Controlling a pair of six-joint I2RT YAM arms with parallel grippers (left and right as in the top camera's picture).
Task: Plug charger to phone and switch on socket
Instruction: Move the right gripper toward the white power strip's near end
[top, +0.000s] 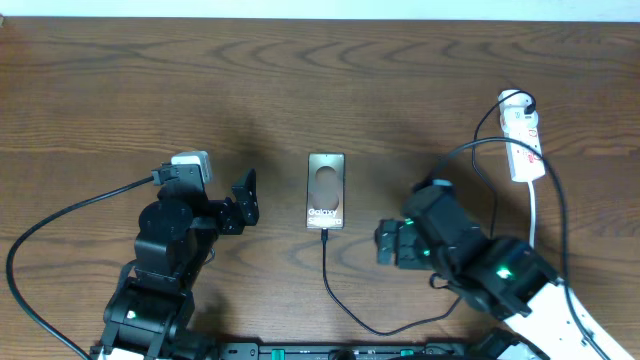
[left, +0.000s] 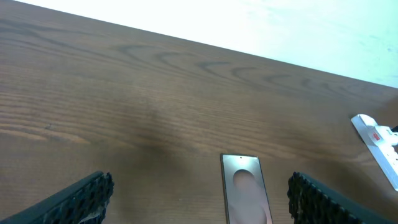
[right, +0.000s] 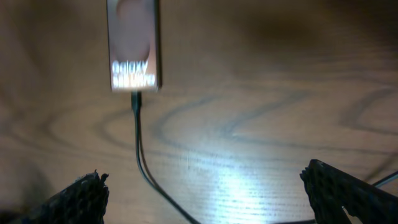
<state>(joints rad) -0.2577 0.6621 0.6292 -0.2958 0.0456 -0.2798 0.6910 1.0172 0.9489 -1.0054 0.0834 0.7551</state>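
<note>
Left gripper (left: 199, 200) and right gripper (right: 204, 194) are held apart, empty; the charger (top: 327, 270) could be snagged and tugged from the phone (top: 326, 190) while the socket (top: 523, 140) at the table's right edge is reached.

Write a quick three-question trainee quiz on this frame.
1. True or false: the charger tip meets the phone at its lettered end.
2. The socket lies: A) on the robot's left of the phone, B) on the robot's right of the phone, C) under the phone.
3. Fill in: both arms' jaws are ___, holding nothing.
Key: 1 true; 2 B; 3 open.
</note>
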